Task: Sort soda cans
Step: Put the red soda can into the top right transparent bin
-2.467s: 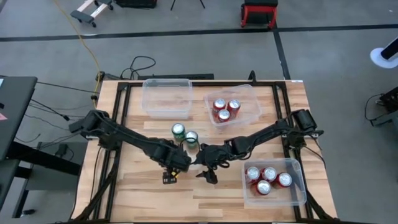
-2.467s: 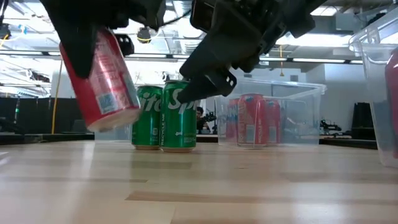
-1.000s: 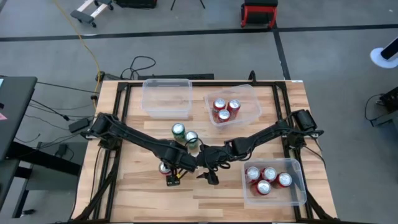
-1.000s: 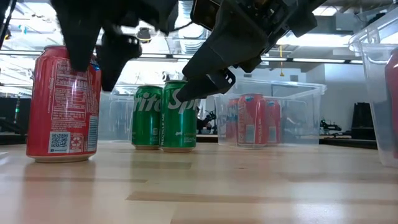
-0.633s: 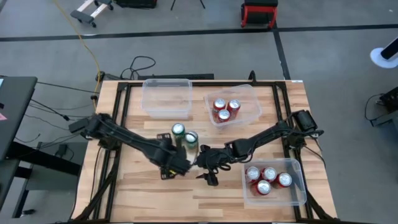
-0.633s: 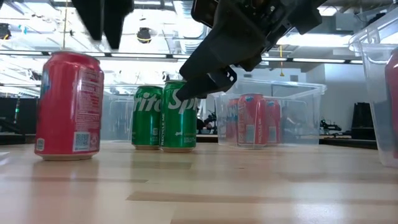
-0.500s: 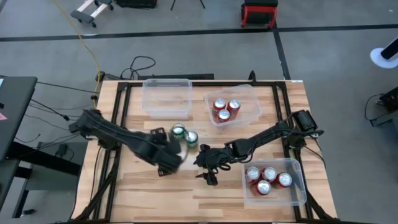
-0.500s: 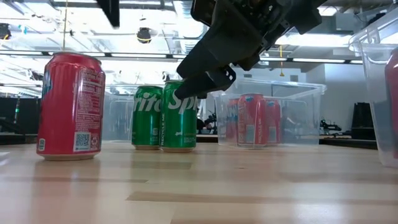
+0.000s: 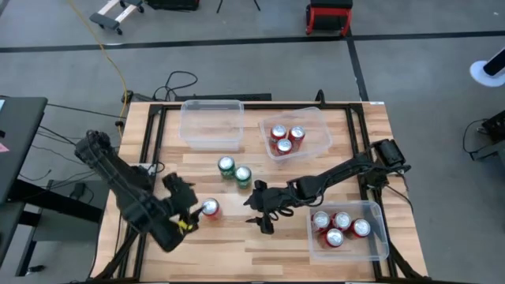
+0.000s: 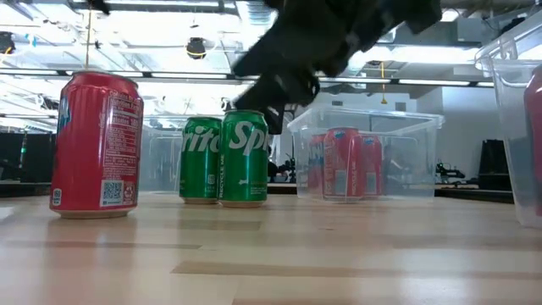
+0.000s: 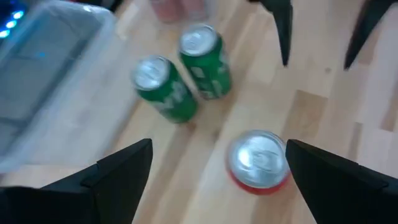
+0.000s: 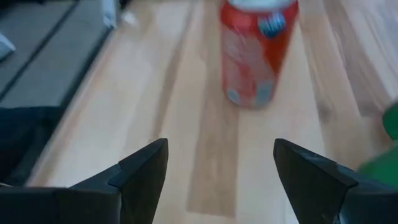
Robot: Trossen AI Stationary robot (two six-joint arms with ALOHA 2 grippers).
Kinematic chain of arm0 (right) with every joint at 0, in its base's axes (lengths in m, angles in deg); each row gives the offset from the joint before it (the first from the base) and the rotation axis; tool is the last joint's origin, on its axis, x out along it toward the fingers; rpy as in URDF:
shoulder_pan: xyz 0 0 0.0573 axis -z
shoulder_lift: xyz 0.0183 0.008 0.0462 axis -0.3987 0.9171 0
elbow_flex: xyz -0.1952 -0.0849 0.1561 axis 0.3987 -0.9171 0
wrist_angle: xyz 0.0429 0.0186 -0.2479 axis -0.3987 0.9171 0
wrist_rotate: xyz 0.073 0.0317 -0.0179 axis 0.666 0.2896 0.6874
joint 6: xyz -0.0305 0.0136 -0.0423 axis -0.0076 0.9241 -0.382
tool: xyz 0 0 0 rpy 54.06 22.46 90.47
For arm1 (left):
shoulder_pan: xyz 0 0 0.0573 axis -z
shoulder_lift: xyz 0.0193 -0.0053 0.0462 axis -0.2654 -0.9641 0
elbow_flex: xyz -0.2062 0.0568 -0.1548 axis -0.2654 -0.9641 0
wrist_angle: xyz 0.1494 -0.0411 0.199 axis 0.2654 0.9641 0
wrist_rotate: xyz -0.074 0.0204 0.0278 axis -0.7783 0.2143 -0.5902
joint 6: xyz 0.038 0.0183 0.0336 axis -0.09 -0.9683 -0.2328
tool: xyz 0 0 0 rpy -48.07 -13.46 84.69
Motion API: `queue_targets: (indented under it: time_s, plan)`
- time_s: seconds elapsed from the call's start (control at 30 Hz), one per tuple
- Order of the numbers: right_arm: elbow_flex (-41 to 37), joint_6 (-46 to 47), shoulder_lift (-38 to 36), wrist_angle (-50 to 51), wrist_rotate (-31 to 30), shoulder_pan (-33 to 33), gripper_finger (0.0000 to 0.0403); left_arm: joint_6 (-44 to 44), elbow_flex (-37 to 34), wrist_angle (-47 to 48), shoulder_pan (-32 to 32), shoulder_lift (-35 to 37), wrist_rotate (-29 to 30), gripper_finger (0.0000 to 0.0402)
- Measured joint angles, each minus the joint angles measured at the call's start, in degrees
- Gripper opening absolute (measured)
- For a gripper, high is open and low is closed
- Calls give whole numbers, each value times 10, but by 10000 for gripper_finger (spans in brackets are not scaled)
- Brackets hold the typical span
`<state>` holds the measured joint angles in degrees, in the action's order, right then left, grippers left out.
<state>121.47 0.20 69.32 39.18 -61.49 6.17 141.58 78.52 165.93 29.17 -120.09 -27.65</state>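
Your left gripper (image 9: pixel 188 214) hangs with its fingers spread wide and empty, just beside the red can (image 9: pixel 210 207) that stands upright on the table (image 9: pixel 197 244) (in the left wrist view that can (image 11: pixel 259 160) shows between the 2 finger tips, below them). Your right gripper (image 9: pixel 259 207) also has its fingers apart, holding nothing, on the other side of that can and a little off from it; its wrist view looks straight at the can (image 12: pixel 257 50).

Behind the red can, 2 green cans (image 9: pixel 234 170) stand upright, side by side and nearly touching. Beyond them sits a clear bin (image 9: pixel 211 139) with nothing in it. Beside it, the middle bin (image 9: pixel 316 118) holds 3 red cans (image 9: pixel 285 138). The near right bin (image 9: pixel 379 237) holds 4 red cans (image 9: pixel 338 227).
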Motion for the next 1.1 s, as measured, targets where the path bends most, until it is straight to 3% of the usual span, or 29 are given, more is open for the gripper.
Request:
queue_targets:
  time_s: [0.23,0.37,0.53,0.73,0.87,1.1]
  plan:
    - [0,-34,-42,7,-1,-8,310,107,-215,-192,63,45,43,329]
    - [0,-53,-76,14,-11,1,310,149,-273,-227,76,55,35,317]
    - [0,-70,-109,33,-14,17,310,158,-320,-229,80,54,-15,301]
    - [0,-99,-135,47,-14,36,310,106,-402,-350,76,54,-12,237]
    - [0,-107,-154,76,-10,56,310,55,-464,-484,67,54,13,194]
    - [0,-96,-147,101,62,95,310,-103,-537,-737,5,54,12,160]
